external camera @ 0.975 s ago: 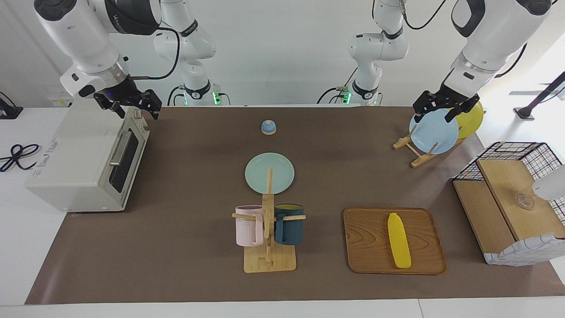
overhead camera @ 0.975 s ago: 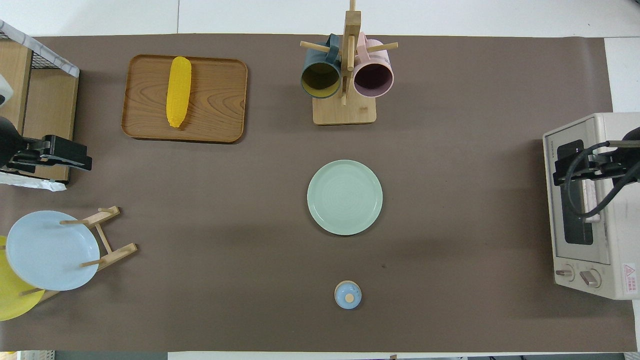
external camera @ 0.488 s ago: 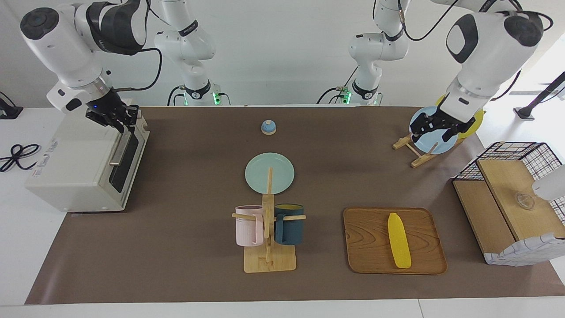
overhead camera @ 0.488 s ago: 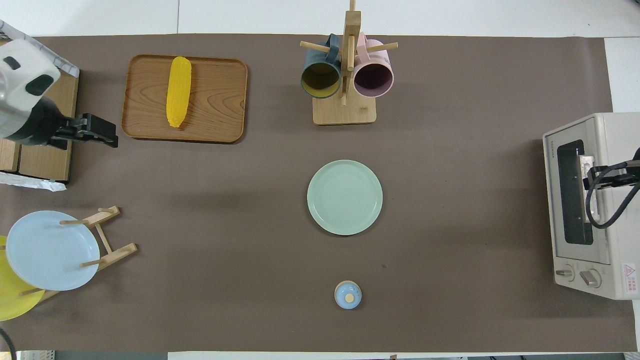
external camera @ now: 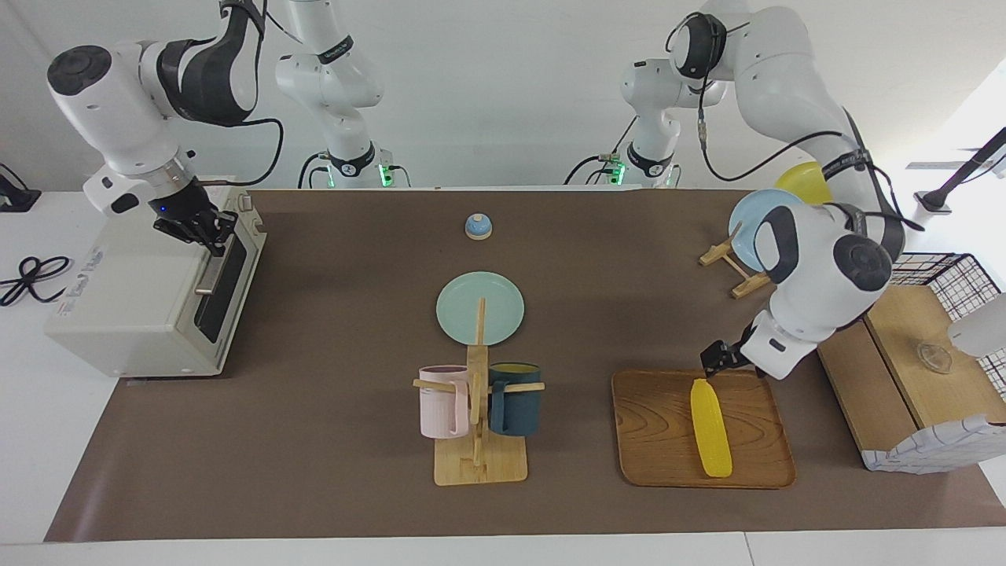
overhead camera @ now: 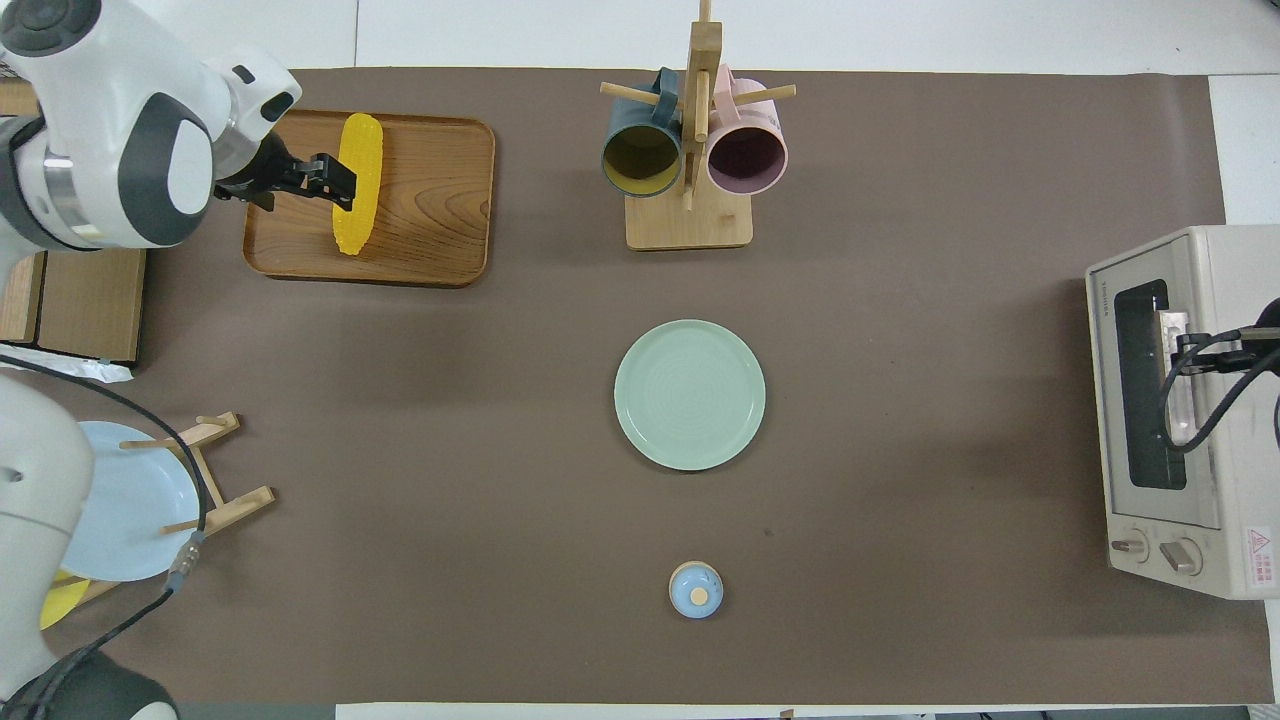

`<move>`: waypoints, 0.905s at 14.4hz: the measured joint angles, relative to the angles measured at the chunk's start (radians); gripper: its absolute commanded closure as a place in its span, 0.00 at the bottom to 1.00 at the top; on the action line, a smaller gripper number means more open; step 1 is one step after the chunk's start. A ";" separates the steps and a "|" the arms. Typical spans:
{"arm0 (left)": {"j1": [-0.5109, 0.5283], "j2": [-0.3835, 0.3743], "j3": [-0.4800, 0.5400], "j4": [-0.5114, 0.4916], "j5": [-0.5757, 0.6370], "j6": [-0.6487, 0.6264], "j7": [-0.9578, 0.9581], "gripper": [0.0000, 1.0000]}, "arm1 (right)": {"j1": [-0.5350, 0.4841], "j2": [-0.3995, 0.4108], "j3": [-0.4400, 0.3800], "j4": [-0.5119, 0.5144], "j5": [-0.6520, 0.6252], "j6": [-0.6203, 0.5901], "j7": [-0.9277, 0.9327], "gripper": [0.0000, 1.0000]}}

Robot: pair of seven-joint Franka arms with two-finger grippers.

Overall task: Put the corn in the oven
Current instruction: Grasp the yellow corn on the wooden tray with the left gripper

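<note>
Since before, left gripper [overhead camera: 335, 178] reached corn [overhead camera: 356, 215]

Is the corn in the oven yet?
Not yet. The corn lies on the wooden tray. The oven door looks closed; the right hand is shut on its handle. The left hand, open, is over the corn's end. Opening, lifting and loading remain.

Bright even light, soft faint shadows, window glare at one edge, sharp focus
</note>
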 measured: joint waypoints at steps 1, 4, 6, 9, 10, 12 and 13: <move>0.000 0.046 -0.006 0.040 -0.008 0.025 0.000 0.00 | -0.004 0.011 0.000 -0.001 0.000 0.011 0.000 1.00; 0.000 0.089 -0.011 0.072 -0.028 0.086 0.000 0.00 | -0.016 0.035 0.000 -0.002 0.000 0.022 0.000 1.00; -0.001 0.115 -0.013 0.073 -0.029 0.136 0.000 0.00 | -0.019 0.042 -0.001 -0.004 -0.019 0.035 0.000 1.00; -0.002 0.137 -0.013 0.073 -0.027 0.165 0.029 0.25 | -0.016 0.043 0.004 -0.006 -0.058 0.042 0.000 1.00; -0.002 0.137 -0.014 0.073 -0.020 0.168 0.038 0.67 | -0.016 0.043 0.005 -0.007 -0.060 0.042 0.000 1.00; -0.010 0.137 -0.014 0.074 -0.004 0.168 0.041 1.00 | -0.016 0.043 0.006 -0.008 -0.062 0.043 0.000 1.00; -0.012 0.137 -0.015 0.074 -0.003 0.168 0.041 1.00 | -0.015 0.043 0.007 -0.010 -0.064 0.044 0.000 1.00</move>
